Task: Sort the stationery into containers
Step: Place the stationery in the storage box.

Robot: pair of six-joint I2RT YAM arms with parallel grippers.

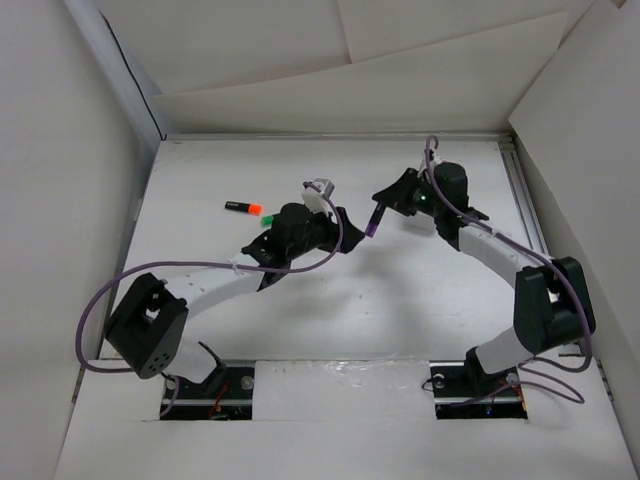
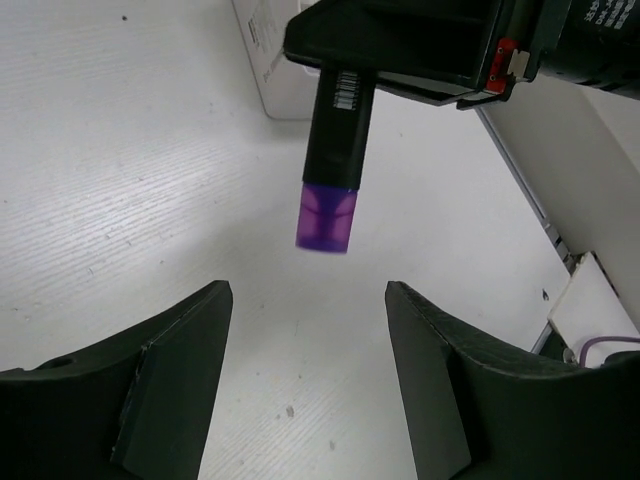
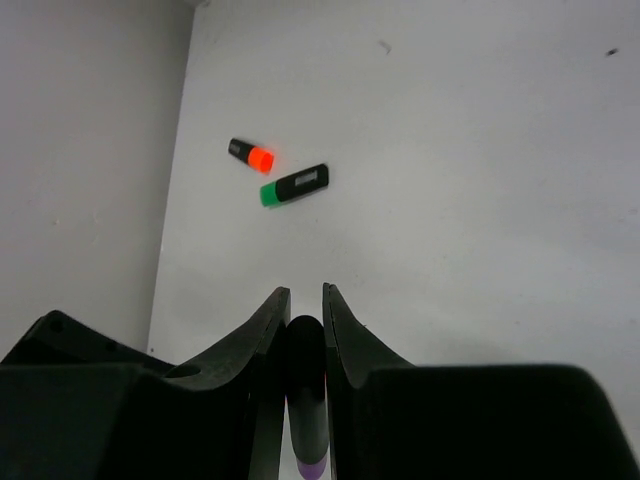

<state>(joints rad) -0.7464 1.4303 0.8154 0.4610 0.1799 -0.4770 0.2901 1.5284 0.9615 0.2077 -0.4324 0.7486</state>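
Both arms reach in over the white table (image 1: pixel 200 330). The right gripper (image 1: pixel 384 203) is closed on the purple marker (image 1: pixel 376 220), which hangs with its purple end down. The left gripper (image 1: pixel 347 230) sits just left of that marker, its jaws hard to read from above. Farther left lie the orange marker (image 1: pixel 243 208) and the green marker (image 1: pixel 267 221), the green one partly hidden by the left arm. A small white object (image 1: pixel 320 190) shows just behind the left wrist.

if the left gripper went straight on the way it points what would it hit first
Probably the purple-capped marker held by the right gripper: it hangs dead ahead, between the left gripper's open fingers. Its distance is unclear.
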